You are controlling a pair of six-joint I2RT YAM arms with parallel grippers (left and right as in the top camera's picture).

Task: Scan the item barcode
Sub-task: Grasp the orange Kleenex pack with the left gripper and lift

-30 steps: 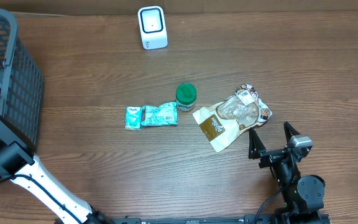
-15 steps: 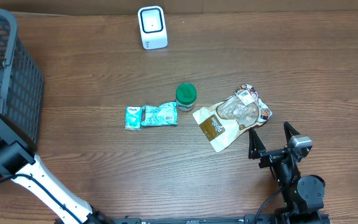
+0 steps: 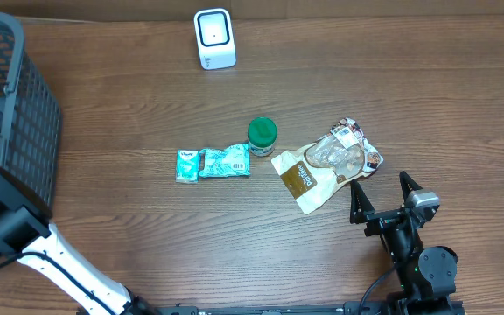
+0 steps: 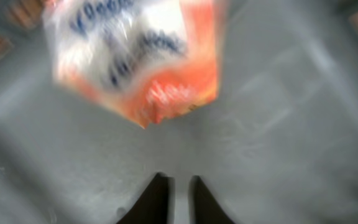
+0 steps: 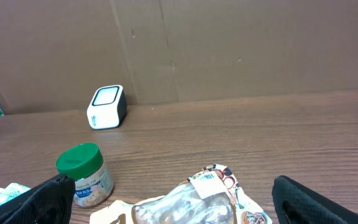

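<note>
While the right jaws stand wide apart with nothing between them, a brown-and-clear snack pouch [image 3: 326,166] lies flat on the bench [image 3: 147,254] just ahead of them. Its white label [image 5: 207,177] faces up at the end far from the jaws. Beyond the pouch and left of the jaws a green-lidded jar [image 3: 262,136] stands upright, just beside the pouch's corner. Farther left lie a teal packet [image 3: 224,161] and a smaller teal packet [image 3: 186,164], end to end. Farthest ahead, well apart from the rest, stands the white barcode scanner [image 3: 214,38]. The left jaws are down inside the grey basket [image 3: 24,114], nearly together, with a narrow empty gap between the tips. Ahead of them and apart, a blurred orange-and-white packet [image 4: 142,56] is in the basket.
</note>
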